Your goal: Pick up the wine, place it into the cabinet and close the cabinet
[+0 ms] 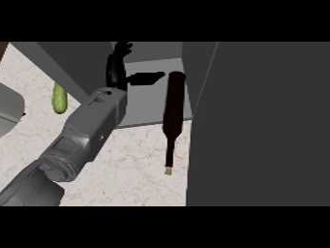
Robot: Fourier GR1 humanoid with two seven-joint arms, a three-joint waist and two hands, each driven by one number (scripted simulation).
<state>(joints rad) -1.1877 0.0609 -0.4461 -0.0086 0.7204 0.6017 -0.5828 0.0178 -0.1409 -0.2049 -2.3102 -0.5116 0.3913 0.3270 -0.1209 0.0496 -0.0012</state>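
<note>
Left hand [117, 70] is up at the open cabinet [144, 107], fingers straight and spread away from the robot, thumb stuck out to the right toward the wine [173, 111]. It grips nothing; the thumb tip is just beside the bottle's base, and I cannot tell whether it touches. The wine is lengthwise, base inside on the cabinet's grey floor and neck pointing back toward the robot, out past the floor's front edge and over the worktop [131, 169]. Whether it rests flat or tilted cannot be told. The door [267, 121] is the broad dark panel at the right, swung open, with the bottle close along its near edge. A cucumber [59, 98] lies on the worktop to the left of the arm, well apart from the action. The right hand does not show. By my reading, the placing step is in hand and not finished: the wine is only partly in. The next move calls for pushing the bottle deeper so the neck clears the front edge, then drawing the hand out and swinging the door closed. With the neck out as it is, the door would likely strike it.
</note>
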